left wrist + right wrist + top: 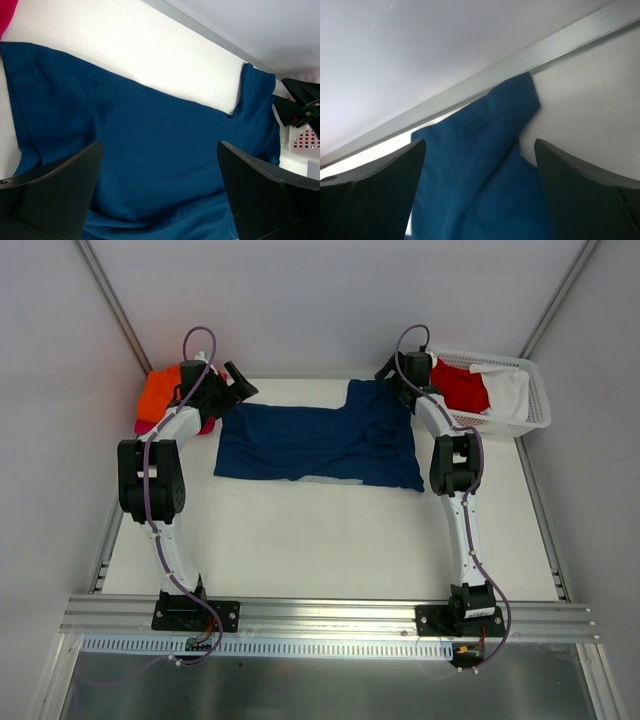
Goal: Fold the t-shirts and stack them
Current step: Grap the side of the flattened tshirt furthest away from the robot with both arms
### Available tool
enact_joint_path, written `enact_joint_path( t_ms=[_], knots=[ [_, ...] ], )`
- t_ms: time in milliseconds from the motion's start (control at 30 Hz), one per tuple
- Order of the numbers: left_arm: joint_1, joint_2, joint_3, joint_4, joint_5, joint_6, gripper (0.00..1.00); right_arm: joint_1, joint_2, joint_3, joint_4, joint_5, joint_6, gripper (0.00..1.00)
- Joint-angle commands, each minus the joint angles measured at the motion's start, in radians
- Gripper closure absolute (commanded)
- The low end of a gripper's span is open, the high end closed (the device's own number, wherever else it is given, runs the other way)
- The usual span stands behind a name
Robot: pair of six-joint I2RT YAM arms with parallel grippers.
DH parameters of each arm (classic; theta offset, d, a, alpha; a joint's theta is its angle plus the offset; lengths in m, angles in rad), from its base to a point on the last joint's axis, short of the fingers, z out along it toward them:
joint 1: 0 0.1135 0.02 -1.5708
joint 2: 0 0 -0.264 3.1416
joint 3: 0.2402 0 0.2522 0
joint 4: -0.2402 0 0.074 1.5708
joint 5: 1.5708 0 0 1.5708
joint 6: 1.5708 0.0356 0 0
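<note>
Left gripper point(240, 383), right gripper point(389, 369) both spread, empty; I aim to pinch navy t-shirt's point(320, 445) far corners level, full bite.

Top view: bright, even, diffuse light, with only faint soft shadows on the white counter point(330, 530). Left wrist view: counter washed out by glare; left claw point(160, 150) dark and soft-edged. Right wrist view: soft focus throughout, navy shirt point(485, 150) blurred.
</note>
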Motion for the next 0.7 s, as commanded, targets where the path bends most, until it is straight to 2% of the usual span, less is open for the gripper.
enact_joint_path(
  t_ms=[0, 67, 233, 300, 333, 433, 500, 533, 667],
  knots=[
    [-0.002, -0.012, -0.006, 0.032, 0.018, 0.006, 0.01, -0.161, 0.011, 0.027, 0.029, 0.126, 0.112, 0.07],
    [-0.002, -0.011, -0.006, 0.032, 0.017, 0.012, 0.01, -0.158, 0.043, 0.041, 0.053, 0.089, 0.15, 0.09],
    [-0.002, -0.021, -0.016, 0.023, 0.003, 0.023, 0.01, -0.155, 0.058, 0.057, 0.084, 0.104, 0.176, 0.19],
    [-0.002, -0.018, -0.014, 0.01, -0.011, 0.017, 0.01, -0.158, 0.063, 0.057, 0.084, 0.101, 0.177, 0.29],
    [-0.001, -0.018, -0.016, 0.0, -0.021, 0.014, 0.01, -0.158, 0.063, 0.055, 0.083, 0.097, 0.18, 0.4],
    [0.004, -0.011, -0.023, -0.014, -0.066, -0.006, 0.01, -0.163, 0.064, 0.051, 0.084, 0.081, 0.185, 0.58],
    [0.023, 0.0, -0.019, -0.025, -0.095, -0.028, 0.01, -0.166, 0.063, 0.048, 0.084, 0.074, 0.187, 0.61],
    [0.031, 0.002, -0.019, -0.033, -0.109, -0.045, 0.01, -0.169, 0.06, 0.046, 0.084, 0.067, 0.186, 0.74],
    [0.065, 0.006, -0.014, -0.036, -0.121, -0.068, 0.01, -0.177, 0.048, 0.012, 0.116, 0.057, 0.191, 0.78]
  ],
)
